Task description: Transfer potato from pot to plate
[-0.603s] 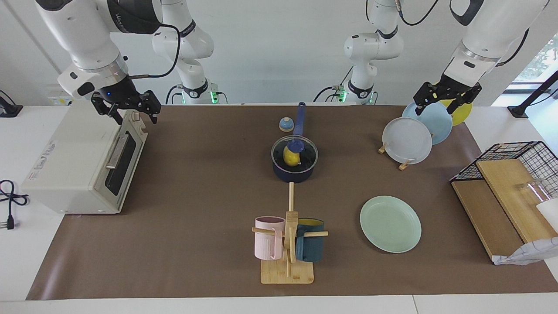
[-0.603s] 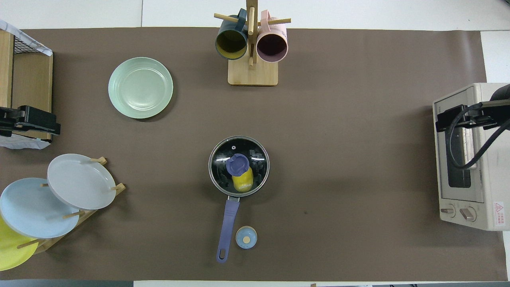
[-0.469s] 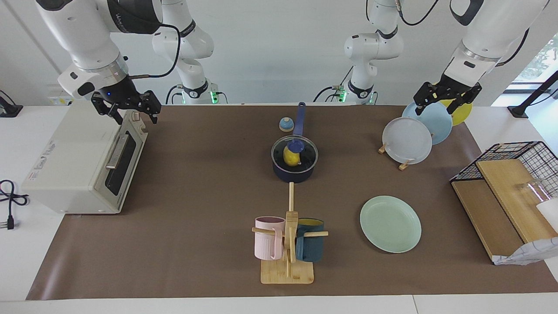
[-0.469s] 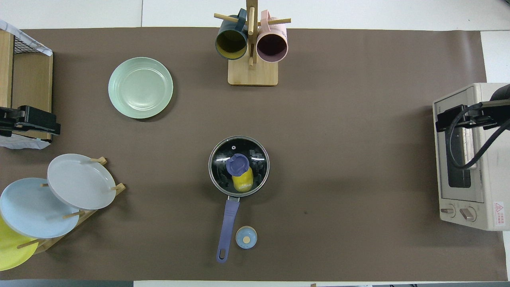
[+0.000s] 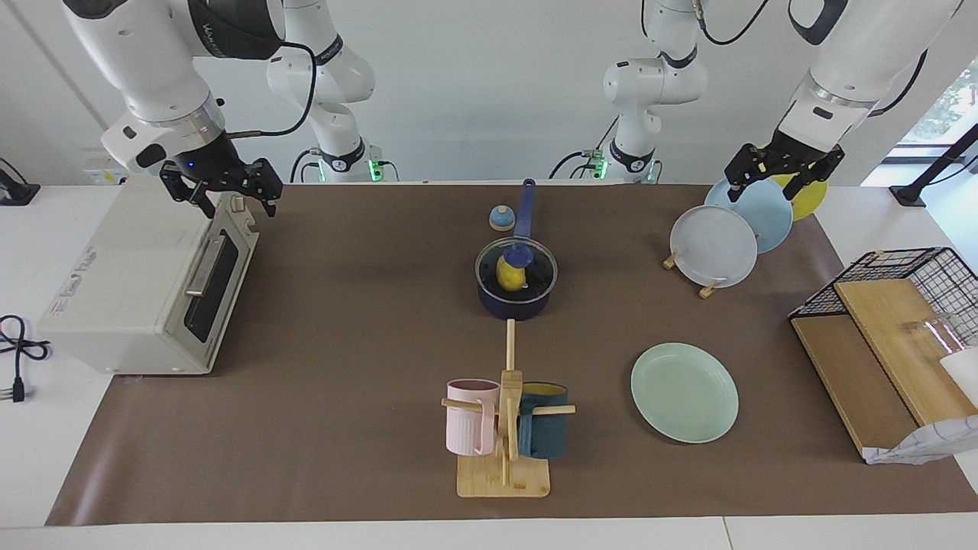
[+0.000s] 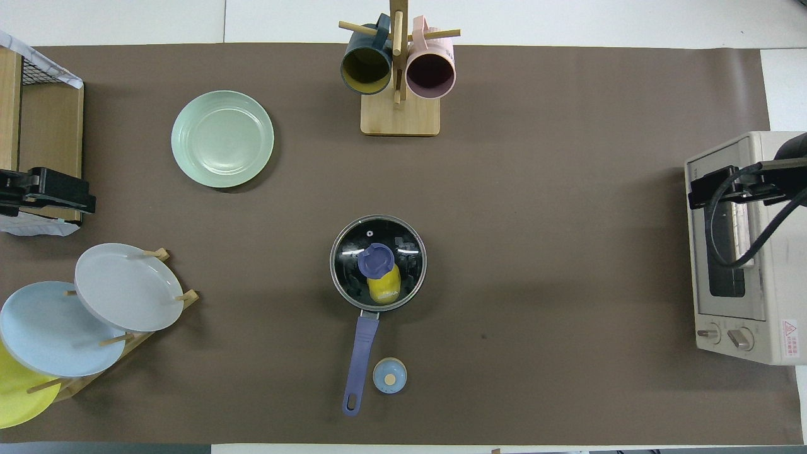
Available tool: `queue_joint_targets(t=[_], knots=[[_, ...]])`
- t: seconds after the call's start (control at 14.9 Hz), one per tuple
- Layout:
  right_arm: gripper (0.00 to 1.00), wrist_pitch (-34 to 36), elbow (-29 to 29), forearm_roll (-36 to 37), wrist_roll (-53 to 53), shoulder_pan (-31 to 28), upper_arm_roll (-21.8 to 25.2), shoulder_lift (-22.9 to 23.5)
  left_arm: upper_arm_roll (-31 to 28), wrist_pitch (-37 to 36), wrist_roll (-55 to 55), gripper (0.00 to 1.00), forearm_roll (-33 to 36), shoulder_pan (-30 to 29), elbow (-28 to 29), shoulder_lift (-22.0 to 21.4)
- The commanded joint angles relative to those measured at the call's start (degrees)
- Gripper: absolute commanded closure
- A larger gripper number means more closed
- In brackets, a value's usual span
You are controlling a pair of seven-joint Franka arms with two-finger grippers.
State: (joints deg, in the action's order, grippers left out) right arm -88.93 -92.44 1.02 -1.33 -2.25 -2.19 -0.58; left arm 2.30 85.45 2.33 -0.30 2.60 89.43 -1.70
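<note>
The navy pot (image 5: pixel 516 302) (image 6: pixel 340 277) stands mid-table with its long blue handle (image 6: pixel 359 362) pointing toward the robots. A glass lid with a blue knob (image 5: pixel 519 253) (image 6: pixel 376 260) covers it. The yellow potato (image 5: pixel 510 278) (image 6: pixel 384 289) shows through the lid, inside the pot. The mint-green plate (image 5: pixel 684 392) (image 6: pixel 222 139) lies bare, farther from the robots and toward the left arm's end. My left gripper (image 5: pixel 766 187) (image 6: pixel 47 194) hangs open near the plate rack. My right gripper (image 5: pixel 238 205) (image 6: pixel 719 187) hangs open over the toaster oven's top edge. Both are far from the pot.
A toaster oven (image 5: pixel 145 283) (image 6: pixel 741 252) sits at the right arm's end. A mug tree (image 5: pixel 504 412) (image 6: pixel 398 82) with a pink and a teal mug stands farther out than the pot. A plate rack (image 5: pixel 714 246) (image 6: pixel 126 287), a wire basket (image 5: pixel 909 267) and a small blue dome (image 5: pixel 501 218) are also there.
</note>
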Motion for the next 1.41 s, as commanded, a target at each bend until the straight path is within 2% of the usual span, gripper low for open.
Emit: queue_joint_targets(t=[0.0,0.13,0.27,0.47,0.6,0.74,1.07,1.21,1.34], knots=[[0.00,-0.20,-0.99,-0.75,0.01,0.14,-0.53,-1.00,0.60,-0.11,0.49,0.00,-0.67,-0.93,0.66,-0.50],[0.00,-0.63,-2.04,-0.84,-0.07,1.10,-0.70,-1.62,0.60,-0.11,0.49,0.00,-0.67,-0.93,0.66,-0.50],[0.00,-1.07,-2.57,-0.93,1.50,4.96,-0.71,-1.71,0.60,-0.11,0.49,0.00,-0.67,-0.93,0.66,-0.50],[0.00,-2.12,-2.22,-1.11,13.69,13.30,-0.71,-0.57,0.60,-0.11,0.49,0.00,-0.67,-0.93,0.66,-0.50],[0.00,-3.88,-0.74,-2.93,18.88,18.92,-0.71,2.84,0.60,-0.11,0.49,0.00,-0.58,-0.93,0.66,-0.50],[0.00,-5.37,1.37,-5.05,25.21,22.19,-0.71,6.01,0.60,-0.11,0.49,0.00,-0.67,-0.93,0.66,-0.50],[0.00,-11.87,2.61,-2.79,35.33,34.75,-0.79,11.11,0.60,-0.02,0.57,0.00,-0.67,-0.84,0.92,-0.76],[0.00,-15.73,1.39,-2.25,38.06,37.23,-0.79,12.70,0.69,0.15,0.57,0.00,-0.67,-0.67,1.36,-0.94],[0.00,-20.13,-2.47,-2.25,38.34,37.50,-0.79,12.18,0.69,0.24,0.57,0.00,-0.67,-0.67,1.36,-0.94]])
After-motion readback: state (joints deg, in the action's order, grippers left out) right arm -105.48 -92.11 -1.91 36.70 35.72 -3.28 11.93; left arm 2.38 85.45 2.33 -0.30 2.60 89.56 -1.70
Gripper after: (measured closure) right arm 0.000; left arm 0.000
